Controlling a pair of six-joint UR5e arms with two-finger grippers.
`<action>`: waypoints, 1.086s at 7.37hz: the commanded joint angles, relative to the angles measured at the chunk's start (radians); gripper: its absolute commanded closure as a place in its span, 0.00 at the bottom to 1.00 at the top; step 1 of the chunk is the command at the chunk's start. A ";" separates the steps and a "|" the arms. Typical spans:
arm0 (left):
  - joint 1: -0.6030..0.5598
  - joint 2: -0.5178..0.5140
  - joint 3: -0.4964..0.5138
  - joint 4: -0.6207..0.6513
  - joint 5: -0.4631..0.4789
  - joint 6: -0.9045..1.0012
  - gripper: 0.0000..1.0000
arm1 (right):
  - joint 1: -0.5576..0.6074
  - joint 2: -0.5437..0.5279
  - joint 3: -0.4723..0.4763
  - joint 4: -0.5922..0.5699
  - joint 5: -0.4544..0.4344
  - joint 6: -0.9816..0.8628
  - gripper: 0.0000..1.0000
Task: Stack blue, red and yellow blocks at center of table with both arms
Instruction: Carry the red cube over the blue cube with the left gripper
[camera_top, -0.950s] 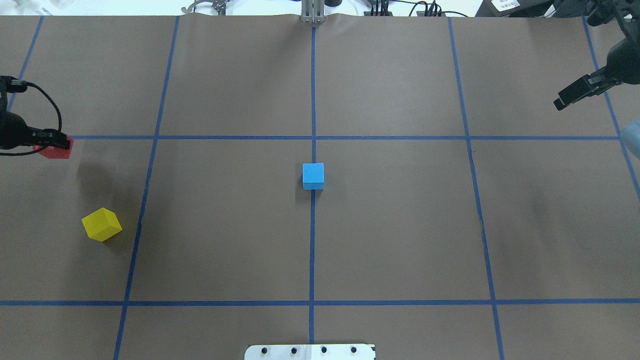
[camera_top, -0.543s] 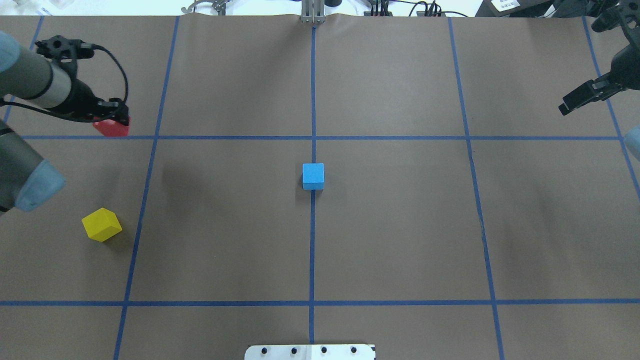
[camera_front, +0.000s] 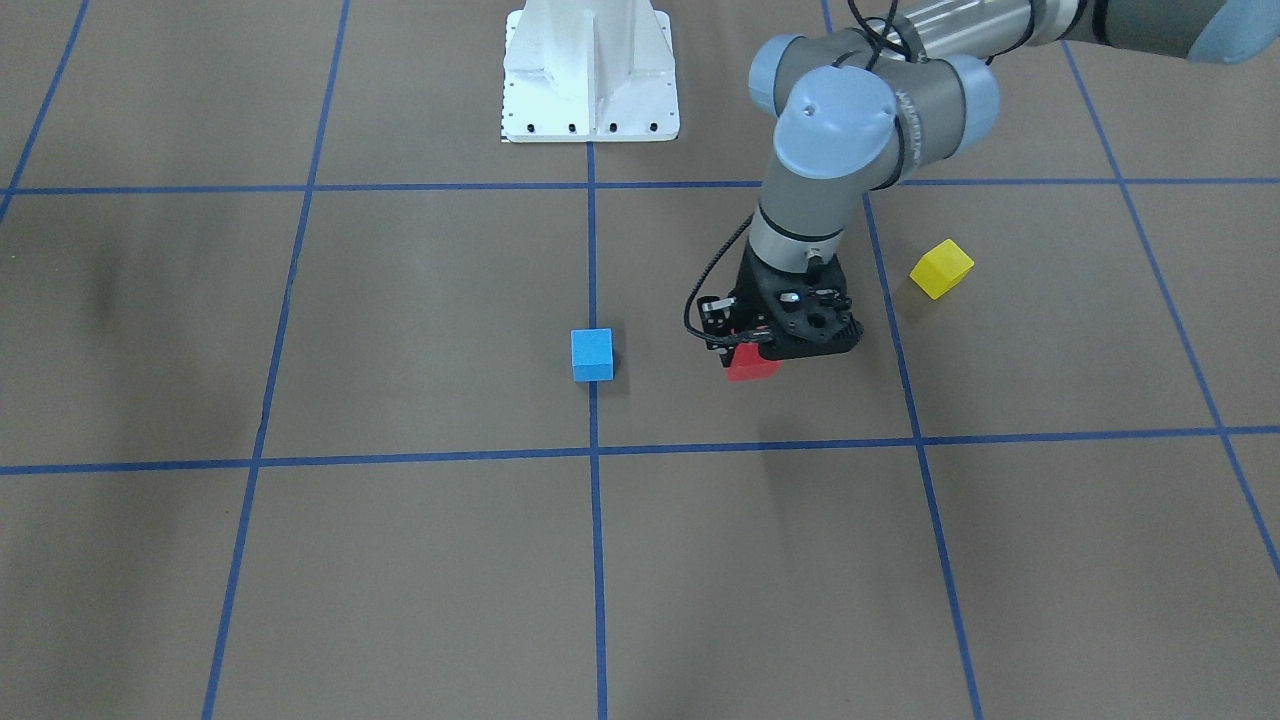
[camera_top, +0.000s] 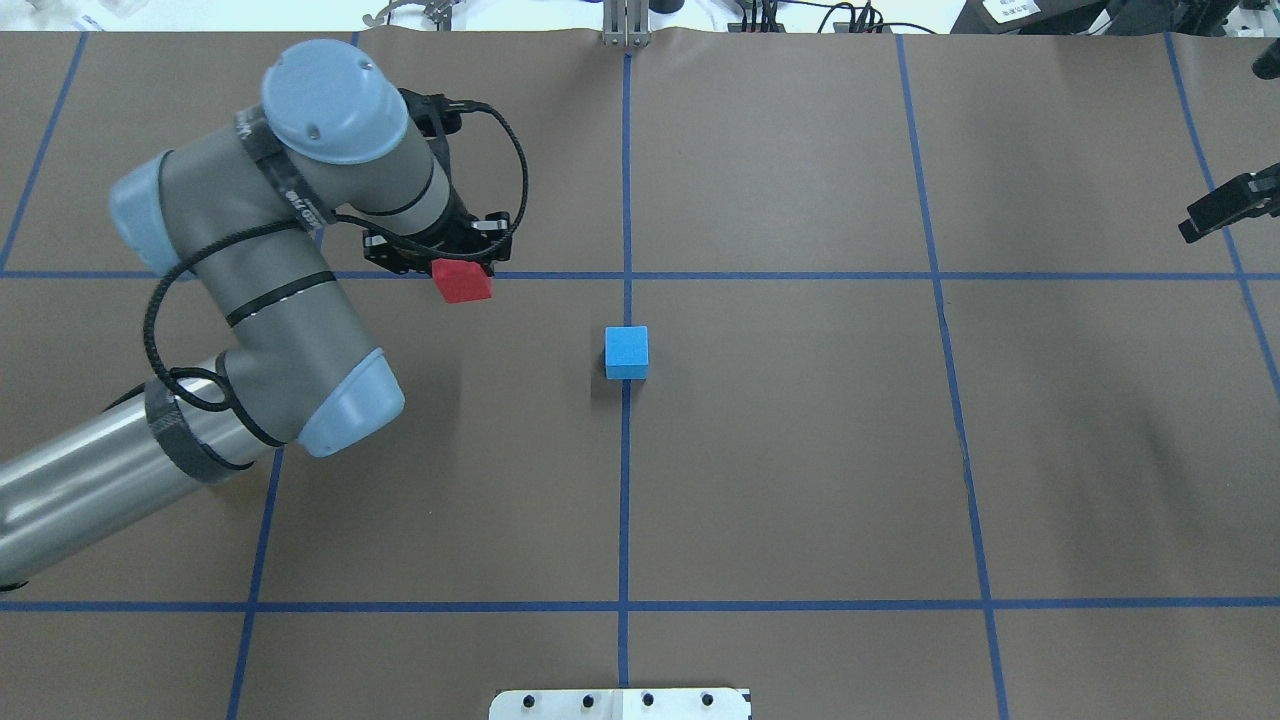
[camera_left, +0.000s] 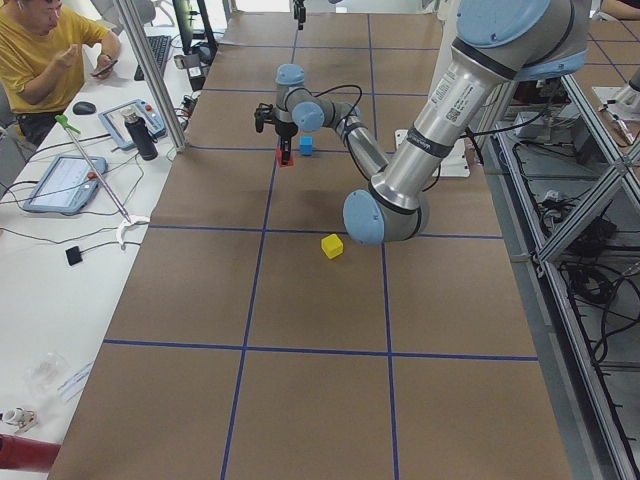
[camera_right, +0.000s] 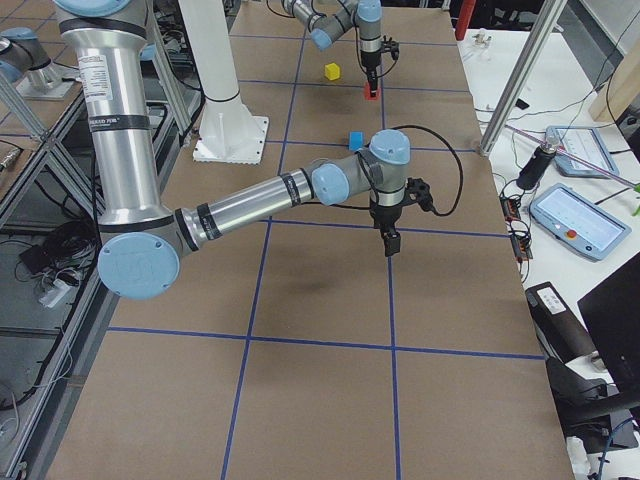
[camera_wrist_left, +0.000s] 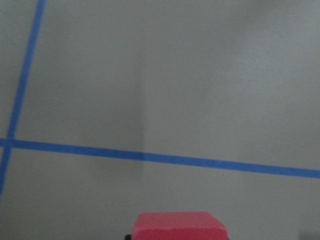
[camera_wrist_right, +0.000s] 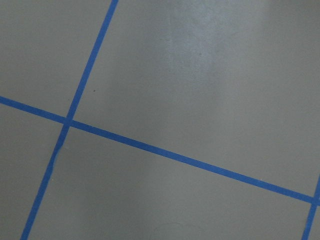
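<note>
The small red matte cube (camera_top: 462, 281) is pinched between the fingers of the black left gripper (camera_top: 458, 266). It looks lifted off the table. It hangs a little toward the left edge and the far edge from the middle.

The small light blue matte cube (camera_top: 626, 351) sits flat at the middle of the broad brown table (camera_top: 800, 450), right on a blue tape line. So you are in the carry step. Blue is the bottom of the stack, and red is the one to go on top.

Next you need to bring the red cube right over the blue one and line up their sides. Come down slowly till they touch, and only then let go. If red lands off to one side, it may tip off.

The small yellow matte cube (camera_front: 941, 268) lies alone nearer the table's left edge, turned a bit, waiting its turn.

The black right gripper (camera_top: 1215, 212) hangs by the right edge, well apart from all the cubes. I cannot tell if its fingers are spread or pressed together.

I see no box, bowl or bin here, so nothing sits inside anything.
</note>
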 joint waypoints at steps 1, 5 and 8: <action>0.069 -0.183 0.146 0.025 0.053 -0.075 1.00 | 0.086 -0.085 -0.001 -0.002 0.003 -0.139 0.02; 0.155 -0.253 0.222 0.023 0.076 -0.104 1.00 | 0.163 -0.186 -0.004 0.000 0.015 -0.276 0.01; 0.161 -0.240 0.222 0.022 0.077 -0.093 1.00 | 0.163 -0.186 -0.002 0.001 0.014 -0.278 0.01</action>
